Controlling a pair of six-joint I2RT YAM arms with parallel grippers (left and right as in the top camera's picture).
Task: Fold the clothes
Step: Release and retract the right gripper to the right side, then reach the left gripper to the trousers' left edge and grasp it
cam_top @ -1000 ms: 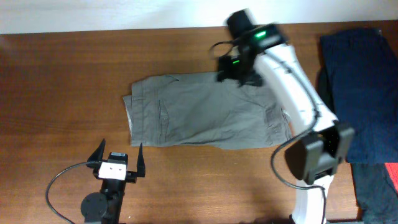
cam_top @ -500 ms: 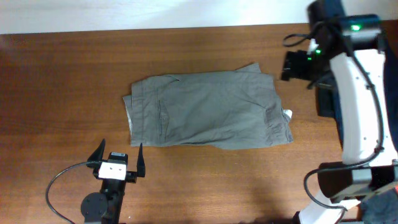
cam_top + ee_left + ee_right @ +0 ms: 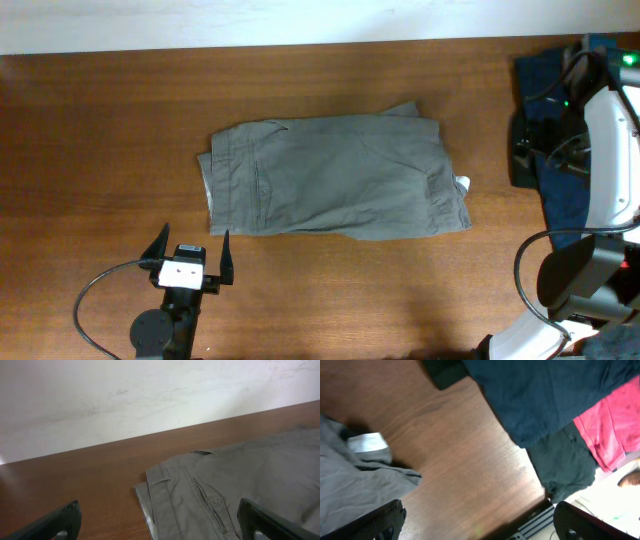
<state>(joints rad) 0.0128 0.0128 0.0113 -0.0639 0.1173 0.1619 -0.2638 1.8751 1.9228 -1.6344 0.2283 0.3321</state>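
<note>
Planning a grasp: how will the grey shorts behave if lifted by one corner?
Probably floppy: the grey shorts lie flat in soft creased layers, so they would likely droop and unfold. Pushed, the cloth may bunch on the table rather than slide.

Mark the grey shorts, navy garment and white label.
grey shorts (image 3: 335, 180): overhead view, middle of the fabric.
navy garment (image 3: 545, 395): right wrist view, middle of the cloth.
white label (image 3: 367, 442): right wrist view, label centre.

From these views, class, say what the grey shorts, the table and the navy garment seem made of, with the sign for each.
Shorts: likely woven cotton, matte; stitched seams, soft creases. Table: wood or veneer, slight sheen; brown grain streaks. Navy garment: soft matte cloth, draped folds; weave too blurred to tell.
</note>
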